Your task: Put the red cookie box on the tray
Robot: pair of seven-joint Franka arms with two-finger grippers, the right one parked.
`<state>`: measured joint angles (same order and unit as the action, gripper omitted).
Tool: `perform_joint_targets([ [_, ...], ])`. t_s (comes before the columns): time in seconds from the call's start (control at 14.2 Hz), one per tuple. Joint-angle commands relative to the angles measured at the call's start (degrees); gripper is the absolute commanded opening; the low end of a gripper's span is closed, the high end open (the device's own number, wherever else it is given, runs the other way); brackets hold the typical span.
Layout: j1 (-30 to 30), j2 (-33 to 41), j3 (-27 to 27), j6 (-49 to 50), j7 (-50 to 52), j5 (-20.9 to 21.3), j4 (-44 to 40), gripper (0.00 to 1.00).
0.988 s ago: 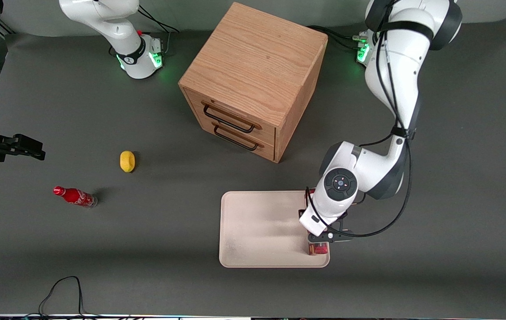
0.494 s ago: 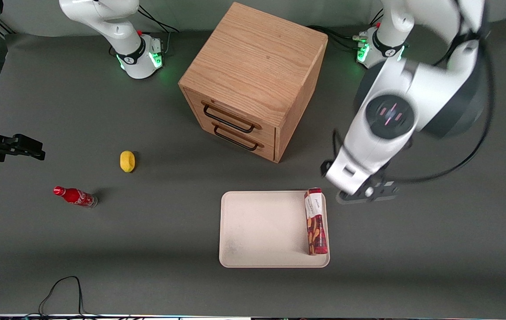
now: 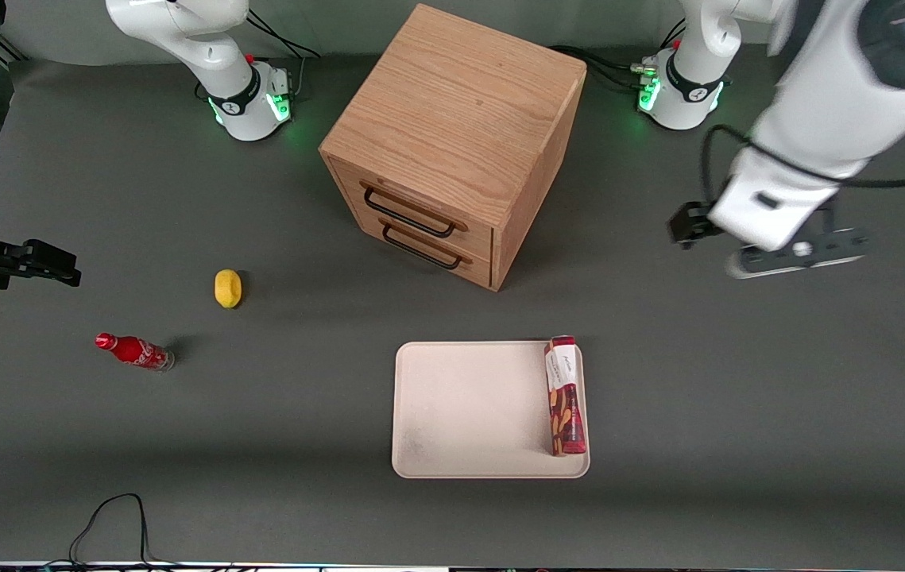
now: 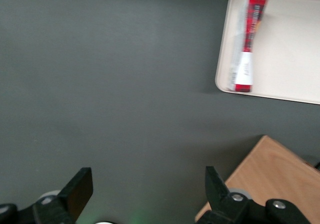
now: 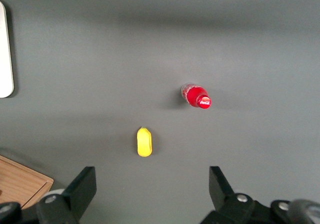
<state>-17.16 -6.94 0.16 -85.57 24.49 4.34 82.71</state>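
Dark-red cookie box [image 3: 565, 396] lies on its narrow edge along the tray [image 3: 468, 413] rim at the working arm's end. The hand [image 4: 147, 196], fingers apart and empty, hangs well clear; placement looks complete.

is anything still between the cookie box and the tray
No. The red cookie box already lies on the tray, along its edge toward the working arm's end. The gripper is open, up over bare table, away from the tray.
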Motion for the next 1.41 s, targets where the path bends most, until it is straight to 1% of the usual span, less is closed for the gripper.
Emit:
perform_joint_targets([
  [0.0,4.8,5.4,-0.2,-3.5,-6.8,-0.6,7.6,1.0],
  [0.21,10.4,6.1,-0.2,-5.7,-14.3,-3.2,9.1,1.0],
  [0.28,11.9,6.2,-0.2,-5.8,-17.2,-3.6,9.3,1.0],
  [0.42,14.6,6.2,-0.2,-6.4,-19.6,-3.7,9.3,1.0],
  [0.56,15.4,6.2,-0.2,-8.1,-21.1,-3.9,9.4,1.0],
  [0.71,16.7,6.1,-0.2,-8.9,-22.3,-5.3,9.4,1.0],
  [0.99,17.7,6.1,-0.6,-11.6,-23.1,-5.3,9.4,1.0],
  [1.2,17.0,6.1,-0.8,-9.1,-21.8,-5.4,8.0,1.0],
  [1.34,16.7,5.9,-0.8,-5.4,-21.7,-5.4,6.8,1.0],
])
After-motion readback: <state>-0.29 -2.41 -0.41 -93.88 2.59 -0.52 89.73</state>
